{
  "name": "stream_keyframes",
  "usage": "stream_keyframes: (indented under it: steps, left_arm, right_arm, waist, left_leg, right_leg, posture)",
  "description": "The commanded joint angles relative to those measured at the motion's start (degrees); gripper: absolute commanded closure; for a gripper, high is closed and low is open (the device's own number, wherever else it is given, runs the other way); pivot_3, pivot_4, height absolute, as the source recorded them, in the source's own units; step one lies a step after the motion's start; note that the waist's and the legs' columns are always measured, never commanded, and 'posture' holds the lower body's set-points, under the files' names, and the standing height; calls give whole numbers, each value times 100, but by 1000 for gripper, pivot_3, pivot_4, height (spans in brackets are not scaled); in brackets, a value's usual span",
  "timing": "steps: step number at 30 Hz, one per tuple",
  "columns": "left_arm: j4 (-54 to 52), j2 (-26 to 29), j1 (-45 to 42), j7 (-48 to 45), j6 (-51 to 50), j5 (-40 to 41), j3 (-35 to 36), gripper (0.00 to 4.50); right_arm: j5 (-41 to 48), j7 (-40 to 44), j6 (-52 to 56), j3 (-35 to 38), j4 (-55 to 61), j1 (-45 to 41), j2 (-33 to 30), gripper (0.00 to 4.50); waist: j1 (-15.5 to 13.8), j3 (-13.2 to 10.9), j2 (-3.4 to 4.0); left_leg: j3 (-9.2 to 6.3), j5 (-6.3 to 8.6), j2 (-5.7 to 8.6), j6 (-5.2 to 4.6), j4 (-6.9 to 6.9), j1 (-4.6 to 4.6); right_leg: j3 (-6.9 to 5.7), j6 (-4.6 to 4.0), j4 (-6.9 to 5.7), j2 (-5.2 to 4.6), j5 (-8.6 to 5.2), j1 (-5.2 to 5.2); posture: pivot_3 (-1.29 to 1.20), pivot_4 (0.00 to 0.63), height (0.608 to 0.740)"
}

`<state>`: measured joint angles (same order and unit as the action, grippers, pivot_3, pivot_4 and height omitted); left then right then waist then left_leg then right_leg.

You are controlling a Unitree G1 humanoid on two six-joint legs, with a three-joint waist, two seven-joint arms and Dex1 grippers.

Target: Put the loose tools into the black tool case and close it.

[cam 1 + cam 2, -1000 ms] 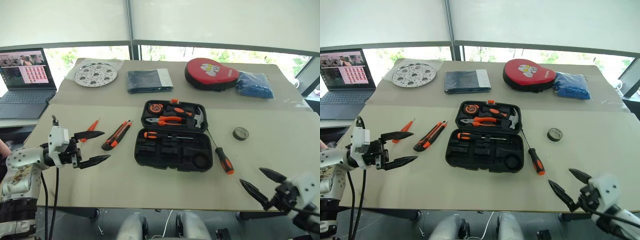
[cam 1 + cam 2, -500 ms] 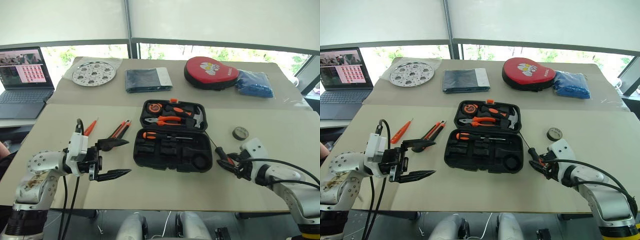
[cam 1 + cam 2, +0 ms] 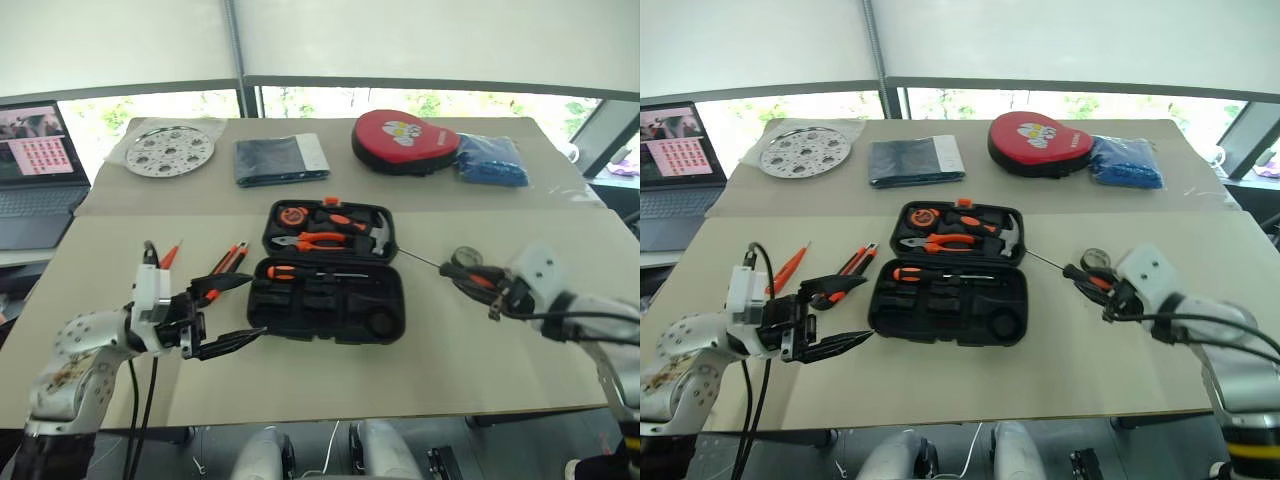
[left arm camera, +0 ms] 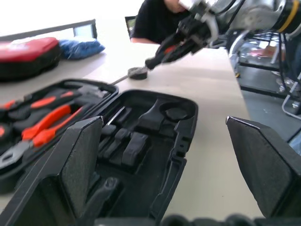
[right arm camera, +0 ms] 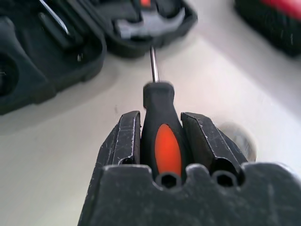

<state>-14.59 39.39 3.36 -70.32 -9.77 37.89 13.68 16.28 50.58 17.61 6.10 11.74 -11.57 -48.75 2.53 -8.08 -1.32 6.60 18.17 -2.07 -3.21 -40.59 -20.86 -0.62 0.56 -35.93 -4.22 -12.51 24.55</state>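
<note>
The black tool case [image 3: 330,300] lies open mid-table, with pliers, a hammer and a tape measure in its far half and one black-and-orange screwdriver [image 3: 300,272] in its near half. My right gripper [image 3: 488,290] is shut on the handle of a second black-and-orange screwdriver [image 5: 162,141], held above the table right of the case with its shaft pointing at the case. The tape roll [image 3: 464,257] sits just behind it. An orange-and-black utility knife [image 3: 226,262] and a slim orange screwdriver [image 3: 168,255] lie left of the case. My left gripper [image 3: 256,306] hangs open at the case's left end.
Along the far side lie a round metal plate [image 3: 168,150], a dark folded cloth [image 3: 280,160], a red pouch [image 3: 404,142] and a blue bag [image 3: 490,160]. A laptop [image 3: 30,170] stands at the far left. A person [image 4: 155,21] is beyond the table's right end.
My right gripper came up from the near table edge, shut on the screwdriver right of the case and lifted it. The left gripper moved right, up to the case. The camera shifted.
</note>
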Motion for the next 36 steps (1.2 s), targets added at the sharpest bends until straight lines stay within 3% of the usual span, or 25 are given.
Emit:
stream_keyframes:
  steps: [1, 5, 10, 18, 22, 24, 28, 32, 36]
  left_arm:
    - [-80, 25, 303, 134, 217, -116, 339, 0]
    - [-279, 49, 552, 226, 258, -108, 483, 0]
    - [-375, 2, 634, 308, 295, -144, 509, 0]
    - [35, 24, 384, 520, 286, -127, 735, 0]
    - [358, 171, 345, 477, 211, -55, 1032, 0]
    - [424, 231, 363, 381, 225, -35, 1102, 0]
    - [462, 272, 403, 317, 200, -25, 1187, 0]
    - [474, 275, 613, 300, 220, -48, 1344, 0]
    - [353, 254, 782, 329, 193, 0, 1459, 0]
  right_arm:
    - [-76, 618, -263, -861, 35, -932, 274, 3407]
    - [-271, 741, -45, -1088, -65, -1117, 277, 3407]
    - [-396, 887, 48, -819, -299, -765, -268, 3407]
    - [785, 1408, -156, 485, 155, 185, -390, 3407]
    - [1353, 1202, 96, 584, 648, 93, -68, 3407]
    - [1590, 957, 355, 281, 979, -166, 262, 3407]
    - [1090, 457, 625, -863, 1102, -924, 1042, 3407]
    - [136, -113, 782, -2137, 309, -1949, 2038, 3407]
    - [-316, -316, 764, -2698, -301, -2450, 2670, 3407]
  waist:
    - [25, -6, -13]
    - [-35, -10, -23]
    - [-203, -10, -21]
    - [-336, -10, -23]
    - [-250, -10, -23]
    - [-180, -12, -25]
    - [-153, -13, -26]
    - [-151, -14, -28]
    - [-205, -12, -30]
  left_leg:
    - [-1, -3, -1, 5, 13, 8]
    - [1, -21, 1, 36, 70, 32]
    - [5, -22, 8, 38, 72, 24]
    - [0, -18, 14, 31, 66, 17]
    - [1, -15, 9, 27, 68, 25]
    - [1, -18, 3, 31, 73, 40]
    - [2, -22, -2, 40, 78, 50]
    - [8, -26, 0, 47, 76, 49]
    - [7, -55, 3, 96, 74, 1]
  right_leg:
    - [0, -4, -2, 2, -2, 0]
    - [-4, -21, -4, -4, -4, 0]
    - [-14, -21, 4, -22, -6, 3]
    - [-22, -16, 23, -30, -6, -10]
    - [-17, -16, 13, -21, -5, -9]
    - [-15, -19, 7, -17, -4, -14]
    - [-16, -26, 0, -16, -2, -15]
    - [-15, -31, -12, -18, 0, -4]
    - [-21, -36, -19, -20, 2, 44]
  posture:
    - [0, 150, 740]
    - [0, 150, 740]
    - [0, 150, 740]
    - [0, 150, 740]
    - [0, 150, 740]
    - [0, 150, 740]
    - [0, 150, 740]
    - [0, 150, 740]
    - [0, 150, 740]
